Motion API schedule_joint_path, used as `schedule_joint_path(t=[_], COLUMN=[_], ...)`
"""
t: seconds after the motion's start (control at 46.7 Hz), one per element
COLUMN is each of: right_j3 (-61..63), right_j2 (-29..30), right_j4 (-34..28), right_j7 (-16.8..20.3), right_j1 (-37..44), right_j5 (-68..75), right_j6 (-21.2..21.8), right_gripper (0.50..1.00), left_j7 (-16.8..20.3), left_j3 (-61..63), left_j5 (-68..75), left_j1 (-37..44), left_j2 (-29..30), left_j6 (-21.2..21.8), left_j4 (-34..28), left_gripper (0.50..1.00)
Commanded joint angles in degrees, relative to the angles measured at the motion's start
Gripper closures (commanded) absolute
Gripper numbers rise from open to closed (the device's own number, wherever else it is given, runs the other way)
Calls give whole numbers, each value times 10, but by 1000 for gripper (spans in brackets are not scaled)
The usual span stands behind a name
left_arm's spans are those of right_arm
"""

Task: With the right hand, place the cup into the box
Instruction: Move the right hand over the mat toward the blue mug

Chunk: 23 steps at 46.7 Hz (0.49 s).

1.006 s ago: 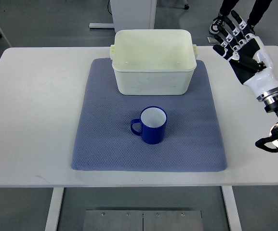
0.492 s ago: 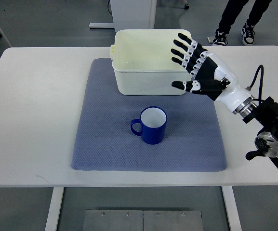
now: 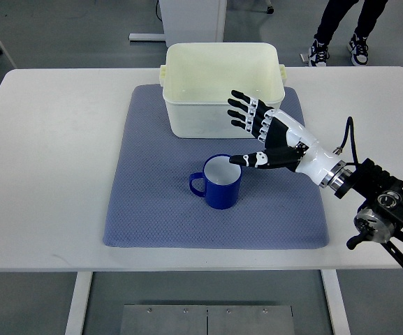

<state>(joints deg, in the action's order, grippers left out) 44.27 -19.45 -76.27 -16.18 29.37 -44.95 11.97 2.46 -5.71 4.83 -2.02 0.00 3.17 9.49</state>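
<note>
The right robot hand (image 3: 267,136) is open, its fingers (image 3: 245,112) spread and pointing up the picture toward the box while the thumb (image 3: 246,160) reaches out leftward, its tip lying at the right edge of the cup's rim. It holds nothing. Whether the thumb actually touches the rim cannot be told from this steep view. The forearm runs off to the lower right, toward the bench's right edge. No left arm shows.

The blue cup (image 3: 218,183) stands upright on the grey-blue mat (image 3: 152,195), roughly at the mat's middle, its handle (image 3: 197,185) pointing left, away from the approaching hand. The cream box (image 3: 222,98) sits at the far edge of the mat, just beyond the cup and apart from it, open at the top and apparently empty. The white bench (image 3: 47,160) carries the mat. A person's legs and shoes (image 3: 318,52) stand on the floor past the bench's far side.

The step in hand appears to be the reach and closing on the cup. To do it well, the hand probably needs to come lower and a little further left, so that the palm faces the cup's right wall, the thumb goes round the near side and the fingers round the far side. Since the handle is on the opposite side, a wrap around the body looks the likelier grasp. Closing too high, with only the thumb on the rim, could tip the cup or push it leftward on the mat. The fingers should clear the box's near wall as they curl.
</note>
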Motion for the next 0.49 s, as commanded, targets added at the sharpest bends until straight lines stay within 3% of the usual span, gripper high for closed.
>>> schedule_joint_path(t=[0.0, 0.471], right_j3=[-7, -102], right_j2=[0, 8], right_j4=[8, 39], right_j7=[-9, -69], right_j1=[0, 9], right_j5=[-1, -10], right_j6=[0, -72], right_gripper=[507, 509], left_j7=[0, 0], left_j3=[0, 0], left_j5=[0, 0], left_j1=[0, 0], left_j2=[0, 0], left_j6=[0, 0], left_j4=[0, 0], left_gripper=[500, 500])
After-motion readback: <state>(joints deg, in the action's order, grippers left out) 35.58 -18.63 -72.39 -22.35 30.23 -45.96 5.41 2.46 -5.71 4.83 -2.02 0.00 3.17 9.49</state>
